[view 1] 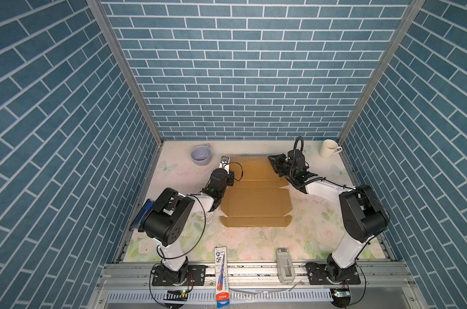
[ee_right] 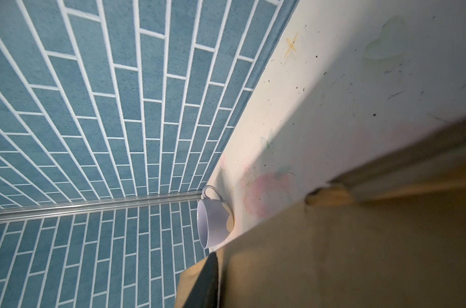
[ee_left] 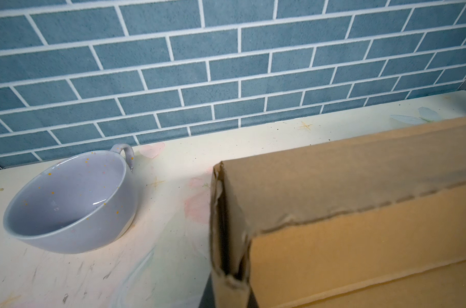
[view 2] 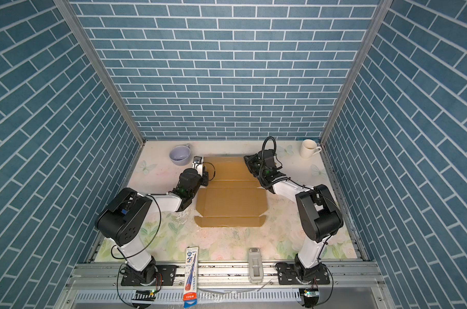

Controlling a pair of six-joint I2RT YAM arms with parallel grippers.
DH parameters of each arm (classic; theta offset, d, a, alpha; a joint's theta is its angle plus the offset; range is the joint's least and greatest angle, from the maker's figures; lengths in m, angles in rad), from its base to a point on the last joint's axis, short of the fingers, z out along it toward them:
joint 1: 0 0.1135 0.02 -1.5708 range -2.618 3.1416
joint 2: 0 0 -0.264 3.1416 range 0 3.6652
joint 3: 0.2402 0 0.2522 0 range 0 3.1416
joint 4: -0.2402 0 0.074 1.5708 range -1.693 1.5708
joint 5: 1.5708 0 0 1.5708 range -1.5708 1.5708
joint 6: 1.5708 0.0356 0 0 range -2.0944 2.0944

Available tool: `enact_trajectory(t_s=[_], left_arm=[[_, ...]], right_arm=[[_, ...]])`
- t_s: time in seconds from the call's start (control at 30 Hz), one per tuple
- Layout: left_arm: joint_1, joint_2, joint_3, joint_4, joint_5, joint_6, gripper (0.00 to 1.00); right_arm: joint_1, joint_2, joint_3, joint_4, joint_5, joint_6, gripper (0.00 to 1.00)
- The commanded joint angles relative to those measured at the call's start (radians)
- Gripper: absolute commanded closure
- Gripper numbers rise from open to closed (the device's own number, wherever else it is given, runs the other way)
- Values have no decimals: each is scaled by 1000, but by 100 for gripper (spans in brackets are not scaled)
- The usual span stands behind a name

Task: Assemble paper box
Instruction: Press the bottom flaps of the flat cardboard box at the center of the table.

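- Toward the far edge of the table (view 1: pixel 307 235), the box (view 1: pixel 256 203) lay mostly flat, only its far end partly folded.
- The left gripper (view 1: pixel 224 161) had its fingers together, apparently pinching the far-left flap.
- For the right gripper (view 1: pixel 274 162), I could not tell.
- Walls, front flap and closing remained.

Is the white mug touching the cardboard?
No, in a top view the white mug stands well apart from the paper box, back by the far wall.

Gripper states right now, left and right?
Left gripper: shut on the brown cardboard paper box, at its left edge.
Right gripper: at the box's right edge; cannot tell.
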Motion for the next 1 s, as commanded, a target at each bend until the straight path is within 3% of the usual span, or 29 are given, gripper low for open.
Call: enact_trajectory(t_s=[0.0,0.17,0.3,0.53,0.97], left_arm=[[1,23,22,-35,34,14,100],[2,15,10,-29,35,-5,100],[5,5,20,-61,44,-40,100],[15,-13,29,-109,71,-67,100],[15,-37,17,-168,22,-70,100]], right_arm=[[8,10,24,14,-12,36,67],[10,-22,-5,20,-18,7,48],[10,-77,-35,-9,-26,-53,38],[8,-176,-72,-94,-30,-166,31],[4,-158,-91,-33,-96,-173,30]])
